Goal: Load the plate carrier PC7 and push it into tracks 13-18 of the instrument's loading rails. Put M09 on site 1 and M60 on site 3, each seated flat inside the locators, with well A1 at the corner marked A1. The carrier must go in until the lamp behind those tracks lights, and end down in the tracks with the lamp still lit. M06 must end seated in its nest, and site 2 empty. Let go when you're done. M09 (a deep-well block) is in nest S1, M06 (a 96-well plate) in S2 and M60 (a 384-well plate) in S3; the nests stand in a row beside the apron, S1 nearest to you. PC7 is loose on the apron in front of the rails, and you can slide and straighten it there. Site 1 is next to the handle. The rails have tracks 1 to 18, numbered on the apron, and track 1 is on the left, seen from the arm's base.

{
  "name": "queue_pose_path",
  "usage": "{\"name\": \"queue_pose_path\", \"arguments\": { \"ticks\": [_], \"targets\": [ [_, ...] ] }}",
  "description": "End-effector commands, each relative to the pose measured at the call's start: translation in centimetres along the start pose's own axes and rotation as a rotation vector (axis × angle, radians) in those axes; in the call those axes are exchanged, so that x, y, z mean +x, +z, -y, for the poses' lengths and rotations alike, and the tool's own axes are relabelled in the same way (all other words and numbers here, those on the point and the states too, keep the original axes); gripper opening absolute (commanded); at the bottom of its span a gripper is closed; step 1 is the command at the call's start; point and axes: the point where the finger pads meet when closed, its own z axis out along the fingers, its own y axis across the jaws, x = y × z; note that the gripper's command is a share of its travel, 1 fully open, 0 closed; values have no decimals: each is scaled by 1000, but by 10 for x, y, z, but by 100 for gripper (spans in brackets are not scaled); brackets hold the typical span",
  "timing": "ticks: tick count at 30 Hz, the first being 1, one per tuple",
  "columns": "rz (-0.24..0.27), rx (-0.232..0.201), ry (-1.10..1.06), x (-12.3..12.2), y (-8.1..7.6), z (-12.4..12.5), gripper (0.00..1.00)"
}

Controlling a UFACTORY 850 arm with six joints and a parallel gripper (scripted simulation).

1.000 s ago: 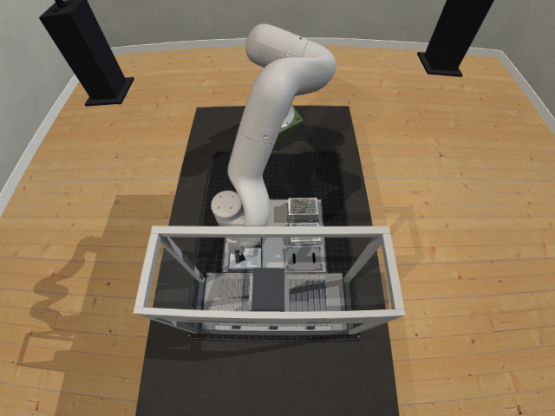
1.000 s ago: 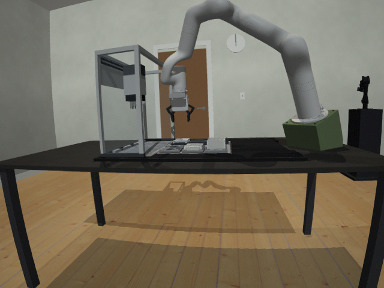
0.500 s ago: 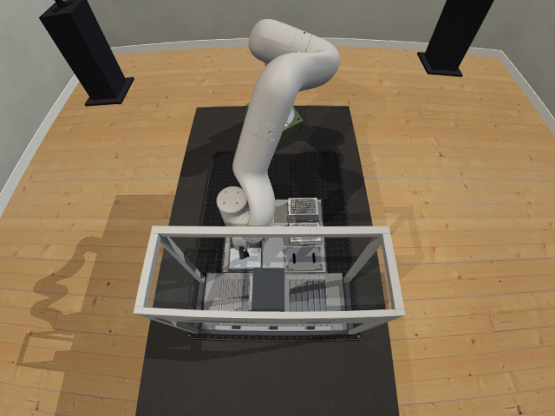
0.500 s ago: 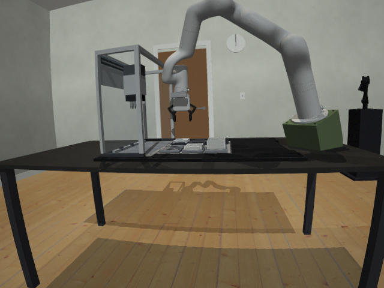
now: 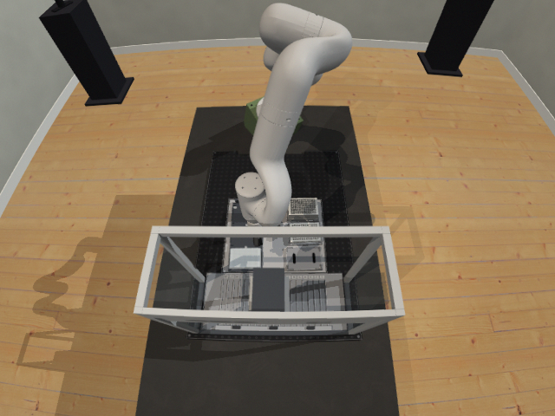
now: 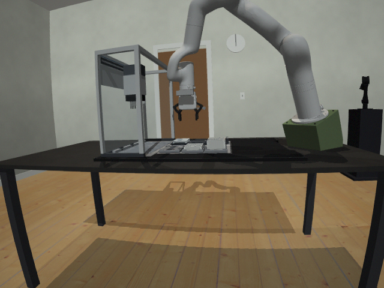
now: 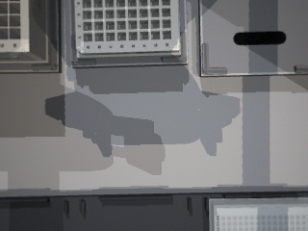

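My gripper (image 6: 187, 115) is open and empty, high above the apron between the carrier and the nests; its fingers do not show in the wrist view. The dark carrier PC7 (image 7: 106, 212) lies along the bottom of the wrist view, with the fine-welled M60 (image 7: 257, 214) on it; M60 also shows in the overhead view (image 5: 244, 258). M06 (image 7: 127, 26), a white plate with larger wells, sits in the middle nest. M09 (image 7: 14, 29) is cut off at the upper left, and it stands in the nest nearest the arm base (image 5: 303, 208). The nest S3 (image 7: 252, 40) is empty.
The instrument's grey frame (image 5: 269, 232) stands over the loading rails (image 5: 309, 293). A dark pipetting head (image 6: 134, 85) hangs inside the frame. The arm's green base (image 6: 313, 130) is at the far end of the black table.
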Motion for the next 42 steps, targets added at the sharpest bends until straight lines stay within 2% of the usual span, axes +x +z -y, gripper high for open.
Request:
{"name": "queue_pose_path", "arguments": {
  "ticks": [1, 42],
  "targets": [
    [-1, -6, -1, 19, -4, 16, 100],
    [-1, -6, -1, 156, -21, 140, 100]
  ]
}}
